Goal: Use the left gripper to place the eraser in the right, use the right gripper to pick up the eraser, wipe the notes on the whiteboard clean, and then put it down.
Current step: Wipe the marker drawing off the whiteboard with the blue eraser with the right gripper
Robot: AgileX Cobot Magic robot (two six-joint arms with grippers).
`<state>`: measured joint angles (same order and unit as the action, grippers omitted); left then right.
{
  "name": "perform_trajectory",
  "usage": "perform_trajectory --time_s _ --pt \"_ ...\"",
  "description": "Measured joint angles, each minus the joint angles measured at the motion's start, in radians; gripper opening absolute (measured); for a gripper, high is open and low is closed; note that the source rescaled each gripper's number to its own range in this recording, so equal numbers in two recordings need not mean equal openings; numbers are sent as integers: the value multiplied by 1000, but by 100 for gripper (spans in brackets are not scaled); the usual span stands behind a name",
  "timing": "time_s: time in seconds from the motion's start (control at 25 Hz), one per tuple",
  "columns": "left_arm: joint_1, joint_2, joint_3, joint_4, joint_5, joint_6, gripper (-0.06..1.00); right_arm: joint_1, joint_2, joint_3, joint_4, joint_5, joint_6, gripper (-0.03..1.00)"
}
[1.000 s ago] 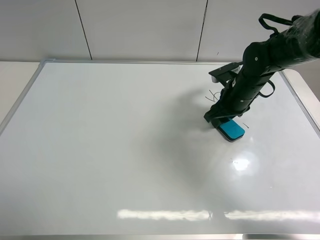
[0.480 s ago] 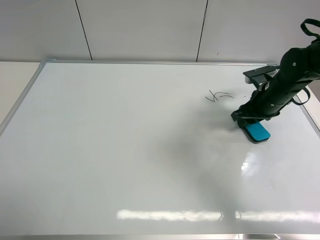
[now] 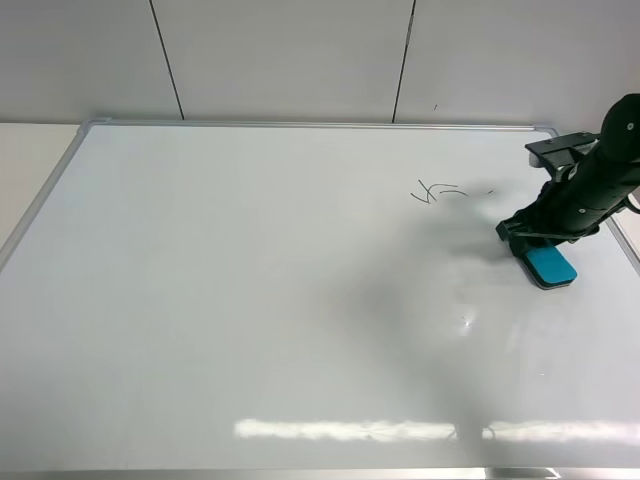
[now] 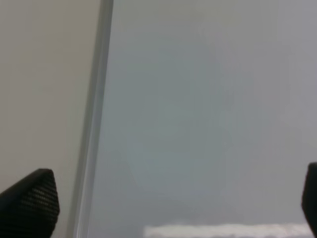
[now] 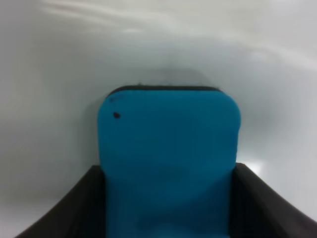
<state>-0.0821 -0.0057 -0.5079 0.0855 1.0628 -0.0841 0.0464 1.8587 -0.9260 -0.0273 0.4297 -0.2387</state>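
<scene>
The teal-blue eraser lies flat on the whiteboard near its right edge, with my right gripper shut on it. In the right wrist view the eraser fills the middle, clamped between the two black fingers. A thin remnant of the notes shows on the board to the left of the eraser and a little farther back. My left gripper is open over the whiteboard's left frame, nothing between its fingertips; it is outside the exterior high view.
A grey panelled wall rises behind the board. Its silver frame runs along the back edge, and a beige tabletop shows at the far left. Light glare streaks the board's front.
My right arm has slid the eraser to the right across the board, from the scribble toward the right edge. Most of the scribble is gone, leaving a few thin lines uncovered.
</scene>
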Motion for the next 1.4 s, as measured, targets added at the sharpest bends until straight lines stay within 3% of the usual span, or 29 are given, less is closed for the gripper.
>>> perform_trajectory --time_s 0.2,0.36,0.56,0.88,1.0,1.4 --pt "0 0 0 0 0 0 100 179 -2 3 16 -10 3 4" --pt "0 0 0 0 0 0 100 311 19 -18 17 -45 105 4" --pt "0 0 0 0 -1 0 100 404 130 -227 -19 50 229 4" --pt "0 0 0 0 -1 0 100 414 279 -565 -125 229 291 4" --pt "0 0 0 0 -1 0 100 399 296 -583 -167 254 300 4" --pt "0 0 0 0 -1 0 100 280 319 -589 -143 287 301 4"
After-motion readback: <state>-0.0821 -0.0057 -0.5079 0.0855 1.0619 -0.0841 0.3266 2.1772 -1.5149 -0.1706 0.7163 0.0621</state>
